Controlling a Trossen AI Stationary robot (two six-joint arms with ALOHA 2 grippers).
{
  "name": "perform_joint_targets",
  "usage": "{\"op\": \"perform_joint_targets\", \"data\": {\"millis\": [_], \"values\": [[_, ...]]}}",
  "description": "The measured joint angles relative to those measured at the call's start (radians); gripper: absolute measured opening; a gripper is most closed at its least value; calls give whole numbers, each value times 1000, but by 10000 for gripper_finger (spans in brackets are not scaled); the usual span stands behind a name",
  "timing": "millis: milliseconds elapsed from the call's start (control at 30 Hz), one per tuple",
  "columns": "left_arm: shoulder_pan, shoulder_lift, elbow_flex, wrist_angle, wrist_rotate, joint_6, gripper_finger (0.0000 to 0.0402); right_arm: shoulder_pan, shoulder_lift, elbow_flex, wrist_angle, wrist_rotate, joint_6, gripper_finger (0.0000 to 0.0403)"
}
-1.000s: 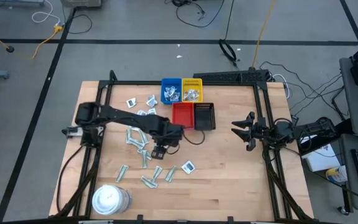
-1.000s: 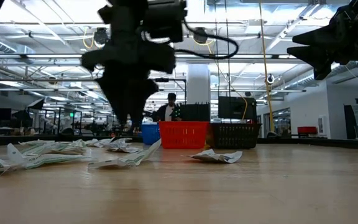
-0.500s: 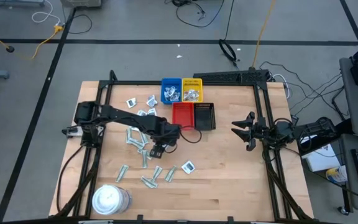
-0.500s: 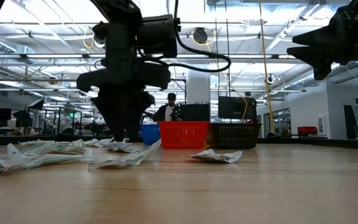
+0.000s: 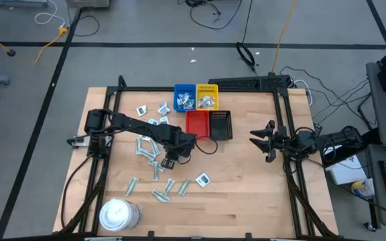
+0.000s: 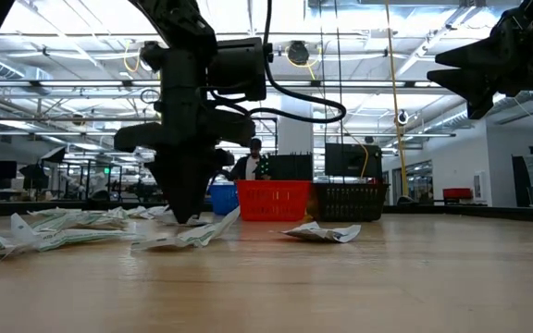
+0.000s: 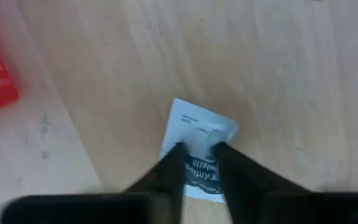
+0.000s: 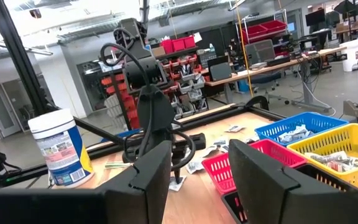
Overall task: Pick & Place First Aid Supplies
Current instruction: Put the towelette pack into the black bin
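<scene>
My left gripper [image 5: 168, 161] points straight down at the middle of the table, its tips at the wood [image 6: 185, 215]. It is closing on a white square packet with dark print [image 7: 197, 124]. More first aid supplies lie flat around it: pale strips [image 5: 146, 150], [image 5: 168, 187] and a white square [image 5: 203, 179]. Others lie in the blue tray [image 5: 184, 98] and the yellow tray [image 5: 207, 97]. My right gripper [image 5: 259, 142] waits open at the table's right side, held level and high [image 8: 197, 180]. My left gripper comes from above, pointing down, and has the packet's dark-printed end [image 7: 199, 167] between its two fingers [image 7: 174, 163]. The packet lies on the table, and its far corner [image 7: 219, 127] looks creased and slightly raised.
A red tray [image 5: 196, 124] and a black tray [image 5: 220, 124] stand just beyond the left gripper. A big white tub [image 5: 118, 214] stands at the near left edge. Bare wood lies between the packets and the right arm.
My left gripper has gone down onto the table, over the white packet, and its fingers have drawn closer together.
</scene>
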Motion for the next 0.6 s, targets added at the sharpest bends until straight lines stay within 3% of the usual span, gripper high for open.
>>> {"op": "perform_joint_targets", "data": {"millis": [67,133,267,433,600], "values": [[4,0,0,6,-2,-2,36,0,0,0,0,0,0,155],[6,0,0,7,-1,-8,13,0,0,0,0,0,0,155],[11,-1,-1,10,14,-5,9,0,0,0,0,0,0,155],[23,-50,-9,19,170,-38,4,0,0,0,0,0,-1,155],[25,-159,-7,122,254,-72,3,0,0,0,1,0,-210,155]]}}
